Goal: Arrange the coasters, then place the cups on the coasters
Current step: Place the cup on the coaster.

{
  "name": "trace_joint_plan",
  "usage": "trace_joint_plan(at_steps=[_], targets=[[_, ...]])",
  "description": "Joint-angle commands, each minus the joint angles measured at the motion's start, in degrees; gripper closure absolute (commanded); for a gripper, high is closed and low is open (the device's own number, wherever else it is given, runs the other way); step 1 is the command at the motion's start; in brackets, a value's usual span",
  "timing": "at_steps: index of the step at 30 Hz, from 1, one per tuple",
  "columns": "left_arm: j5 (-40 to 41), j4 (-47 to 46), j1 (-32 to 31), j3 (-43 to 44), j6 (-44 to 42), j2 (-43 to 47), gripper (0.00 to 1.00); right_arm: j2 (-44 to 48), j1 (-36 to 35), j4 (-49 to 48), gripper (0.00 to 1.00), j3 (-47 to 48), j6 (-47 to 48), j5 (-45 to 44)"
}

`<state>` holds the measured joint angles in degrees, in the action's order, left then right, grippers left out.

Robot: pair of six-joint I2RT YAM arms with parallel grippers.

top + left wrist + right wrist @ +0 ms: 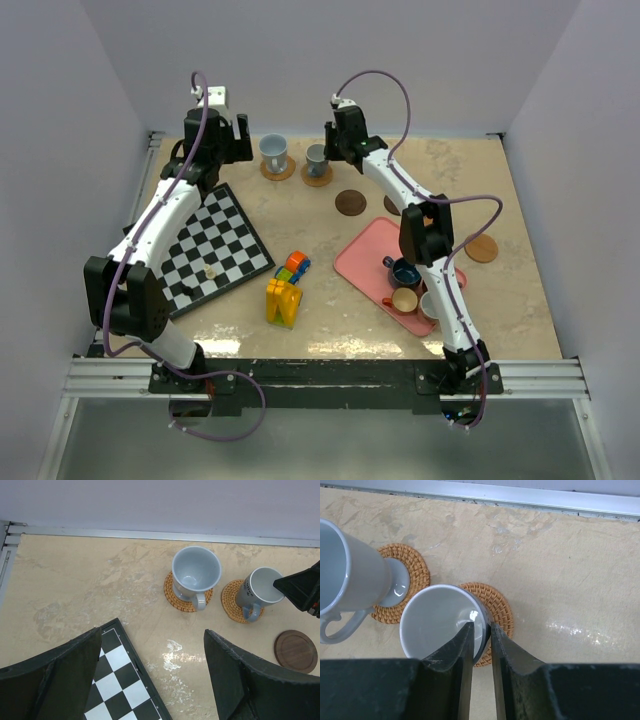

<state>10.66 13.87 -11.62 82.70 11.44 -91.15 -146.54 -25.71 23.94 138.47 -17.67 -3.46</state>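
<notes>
Cup rim first: the right claw (481,627) is clamped on the near wall of the pale cup (437,625), with 1 finger inside the bowl and 1 outside. The cup stands upright on a woven coaster (495,605) whose far edge shows past it. Just to its left, close but apart, a footed cup (350,575) stands on a second woven coaster (417,567), its handle turned toward the camera. Both pairs are near the far rail of the desk (300,215). The left claw (151,632) hangs above the desk with its fingers spread wide and nothing between them. Under it lie bare desk and the far corner of the checkerboard (122,680), with the 2 cups beyond. To the right of the held cup lies a dark brown coaster (349,203) with nothing on it. Another dark disc beside it is partly hidden by the right arm. Farther right, an orange-tan coaster (481,248) lies alone, just off the corner of the pink tray (365,255). On the tray's near end stand a navy cup (405,270), a tan cup (404,300) and a grey-white cup (432,305), bunched together and partly covered by the arm. Toy blocks (285,290) lie between the board and the tray.
</notes>
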Motion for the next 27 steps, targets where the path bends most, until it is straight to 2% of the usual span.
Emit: trace_joint_plan(at_steps=[1, 18, 23, 27], targets=[[-0.37, -2.35, 0.72, 0.27, 1.04, 2.74, 0.13, 3.89, -0.21, -4.08, 0.78, -0.57, 1.94, 1.27], [-0.02, -2.0, 0.72, 0.01, 1.13, 3.26, 0.13, 2.93, -0.04, -4.87, 0.84, -0.92, 3.43, 3.2], [-0.02, -2.0, 0.72, -0.17, 1.21, 3.61, 0.13, 3.01, 0.23, -4.78, 0.81, -1.19, 3.52, 2.94], [-0.11, -2.0, 0.72, -0.25, 1.21, 3.79, 0.13, 3.28, 0.23, -5.05, 0.68, -1.19, 3.61, 3.11]])
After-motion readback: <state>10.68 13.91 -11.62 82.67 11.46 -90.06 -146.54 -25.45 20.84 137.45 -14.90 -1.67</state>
